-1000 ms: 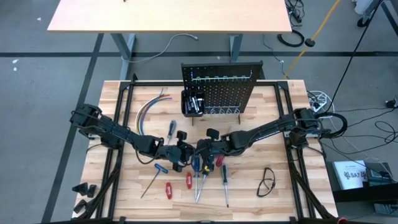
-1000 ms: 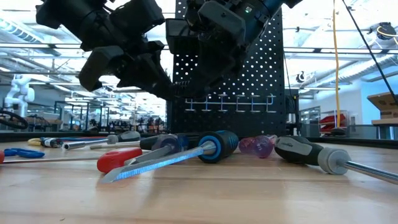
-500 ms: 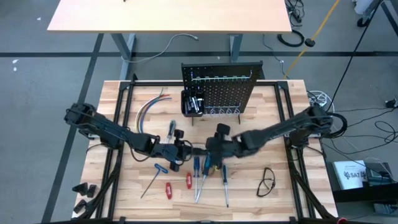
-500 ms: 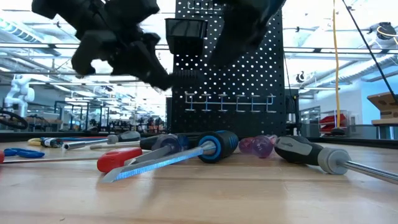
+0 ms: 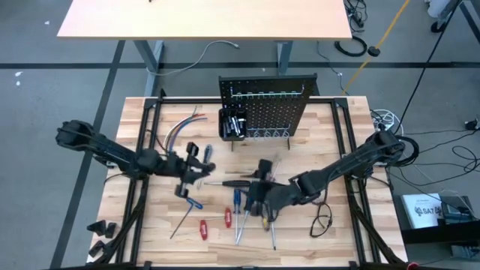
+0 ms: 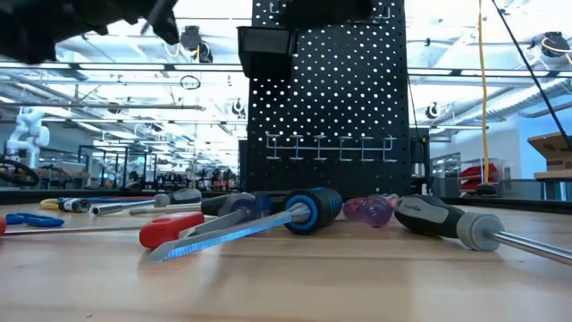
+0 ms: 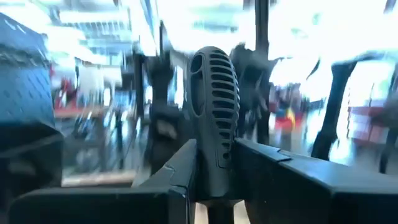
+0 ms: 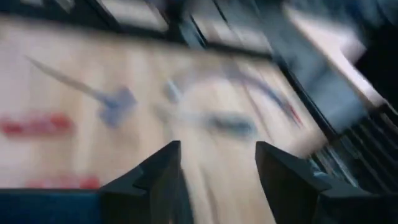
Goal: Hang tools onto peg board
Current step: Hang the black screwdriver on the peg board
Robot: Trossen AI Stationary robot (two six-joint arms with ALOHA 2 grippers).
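My left gripper [image 5: 196, 168] hangs over the table's left middle, shut on a black ribbed screwdriver handle [image 7: 214, 106]. In the low view only its dark body [image 6: 80, 22] shows at the top. My right gripper [image 5: 259, 196] hovers right of it above the loose tools. It is open, with only blurred tabletop between its fingers [image 8: 217, 180]. Red- and blue-handled screwdrivers [image 5: 236, 201] lie flat on the near table. The black peg board [image 5: 266, 105] stands upright at the far middle, with its hooks [image 6: 326, 148] and small bin [image 5: 231, 124]. My left gripper pinches the lower part of the black handle [image 7: 214, 158] between its two fingers [image 7: 180, 177]. The fingers lie about level and cross the handle. The handle stands upright, its rounded butt end up and clear of the table. The shaft below is hidden by the gripper.
A dark-handled tool [image 5: 229, 182] shows crosswise between the grippers; I cannot tell whether it lies on the table. A T-handle tool [image 5: 191, 202], coloured wires [image 5: 180, 129] and safety glasses [image 5: 322, 219] lie on the wood. A black-grey screwdriver [image 6: 442, 221] rests near the front.
The two grippers, close together over the tools a second ago, have parted. My left one has drawn back toward the table's left edge, risen and tipped up from pointing down to about level. My right one has risen and shifted toward the near edge.
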